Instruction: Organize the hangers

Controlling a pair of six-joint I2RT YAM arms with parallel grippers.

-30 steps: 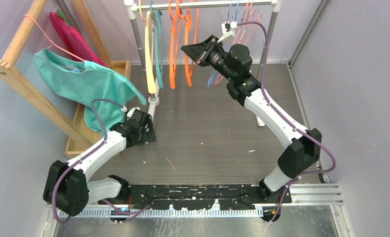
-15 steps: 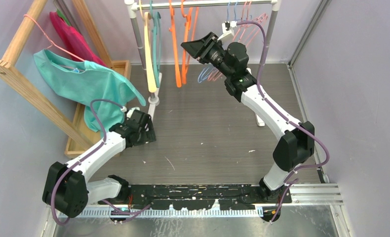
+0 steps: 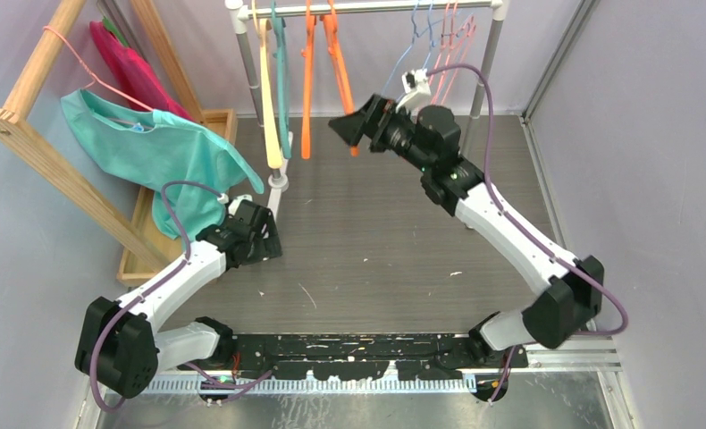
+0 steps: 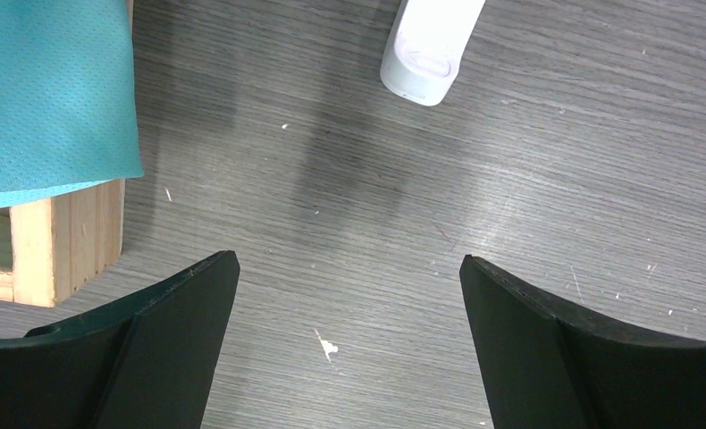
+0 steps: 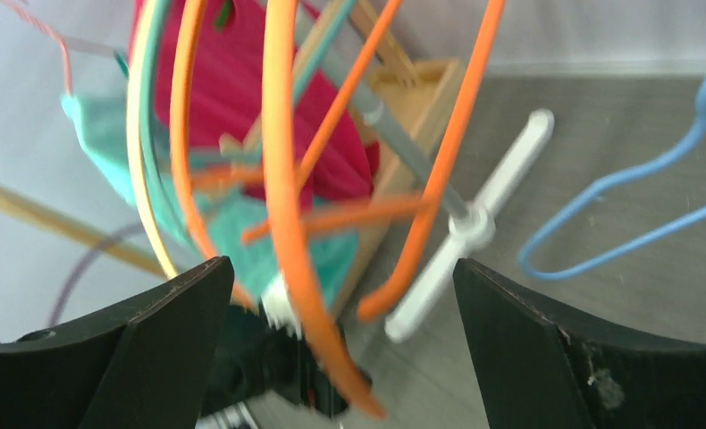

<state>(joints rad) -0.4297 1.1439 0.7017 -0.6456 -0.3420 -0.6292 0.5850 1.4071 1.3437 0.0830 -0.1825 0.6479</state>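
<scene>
Several hangers hang on the white rail (image 3: 367, 7): a tan-yellow one (image 3: 266, 98), a teal one (image 3: 282, 80), two orange ones (image 3: 306, 89), then light-blue wire (image 3: 412, 36) and pink wire ones (image 3: 452, 36) at the right. My right gripper (image 3: 354, 125) is open just in front of the orange pair. In the right wrist view a blurred orange hanger (image 5: 282, 179) passes between the wide jaws (image 5: 340, 295) without being gripped, and a blue wire hanger (image 5: 617, 197) lies to the right. My left gripper (image 3: 264, 234) is open low over the floor (image 4: 349, 277), holding nothing.
A wooden frame (image 3: 54, 152) at the left carries a pink wire hanger with a teal shirt (image 3: 162, 147) and a red cloth (image 3: 130, 67). The rail's white post and foot (image 3: 278, 179) stand near the left gripper, the foot also in the left wrist view (image 4: 425, 45). Walls close both sides.
The right gripper went from shut to wide open, letting go of the orange hanger, and drew back down and towards the near side. The orange hangers swung, and the right-hand one now slants down to the right. The left arm stayed put.
</scene>
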